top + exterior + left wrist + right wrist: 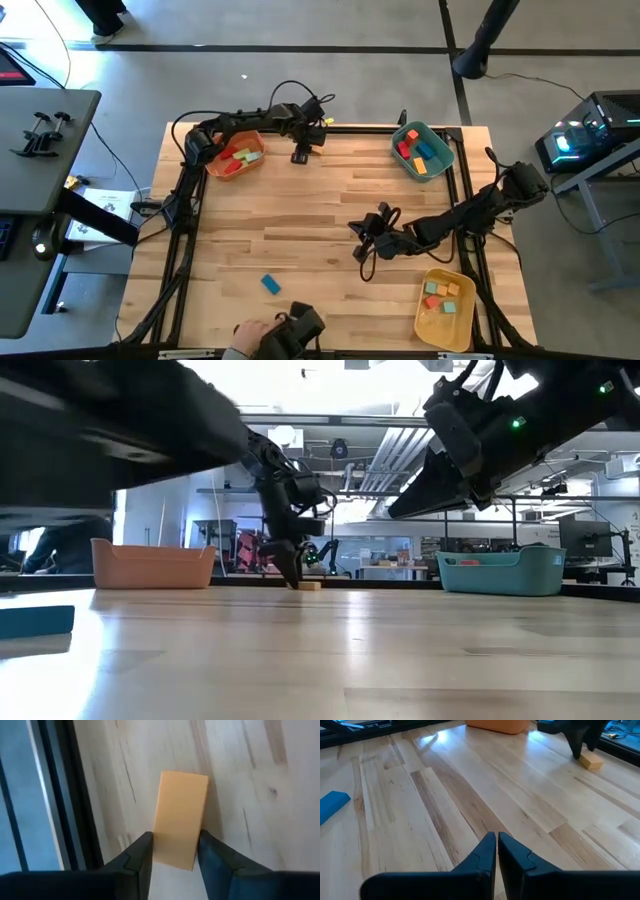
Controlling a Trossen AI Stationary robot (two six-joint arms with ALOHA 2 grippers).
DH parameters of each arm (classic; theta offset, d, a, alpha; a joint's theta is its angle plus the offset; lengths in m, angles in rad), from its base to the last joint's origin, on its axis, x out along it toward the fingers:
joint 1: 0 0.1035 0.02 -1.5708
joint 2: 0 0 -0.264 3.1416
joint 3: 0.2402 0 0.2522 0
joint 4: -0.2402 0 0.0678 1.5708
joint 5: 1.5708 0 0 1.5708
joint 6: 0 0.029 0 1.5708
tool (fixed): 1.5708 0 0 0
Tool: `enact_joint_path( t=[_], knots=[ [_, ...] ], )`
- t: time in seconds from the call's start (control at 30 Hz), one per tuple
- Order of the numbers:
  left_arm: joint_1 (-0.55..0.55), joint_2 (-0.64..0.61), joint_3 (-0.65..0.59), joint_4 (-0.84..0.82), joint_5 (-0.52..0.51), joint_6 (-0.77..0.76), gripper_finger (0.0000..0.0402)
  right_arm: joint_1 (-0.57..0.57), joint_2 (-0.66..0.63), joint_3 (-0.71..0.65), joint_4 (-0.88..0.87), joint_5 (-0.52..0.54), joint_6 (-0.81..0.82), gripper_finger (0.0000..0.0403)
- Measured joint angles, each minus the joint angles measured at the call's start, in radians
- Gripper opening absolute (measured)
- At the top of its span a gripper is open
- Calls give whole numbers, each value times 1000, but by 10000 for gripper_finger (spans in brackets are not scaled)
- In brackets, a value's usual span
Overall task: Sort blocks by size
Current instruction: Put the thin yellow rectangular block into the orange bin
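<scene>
Right up against the left wrist lens: left gripper (176,835), fingers (144,856) pressed to both long sides of a pale orange block (181,815), so clamped on it across its narrow width. Lies flat on the table (300,220) near the far edge, not yet lifted, close to the orange bin (212,163). Taken across the short dimension most likely because only that span fits between the jaws, and square to the sides so as not to twist on the lift. Reads as the pick step for this piece, with a bin to be chosen by its size. Farther toward the middle of the table, right gripper (497,837) hanging well above the wood, jaws together and holding nothing; apparently parked there to stay out of the left arm's way. Well apart from both, toward the near edge: a blue block (271,284), loose on the wood and unsorted. Already holding sorted pieces: the orange bin, a teal bin (446,160) at the far right and a yellow bin (445,332) at the near right.
</scene>
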Motion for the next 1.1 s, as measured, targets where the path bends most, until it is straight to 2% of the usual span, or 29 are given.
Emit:
enact_joint_path(
  t=[0.33,0.47,0.63,0.77,0.83,0.97,1.1],
  knots=[
    [-33,-12,2,-246,-14,-150,88,2,0,0,-9,-1,-25,13],
    [-61,-46,-4,-298,0,-247,82,2,0,0,-9,-2,-50,13],
    [-120,-122,-43,-309,15,-371,56,7,0,0,-36,-2,-51,13],
    [-170,-248,-161,-259,4,-482,12,28,0,0,-47,-2,-52,13],
    [-196,-308,-236,-224,-7,-520,2,41,0,0,-47,6,-52,13],
    [-223,-441,-380,-7,-3,-520,17,50,0,0,-46,31,-60,13],
    [-206,-478,-503,191,-3,-525,48,47,0,0,-48,34,-60,13]
  ],
)
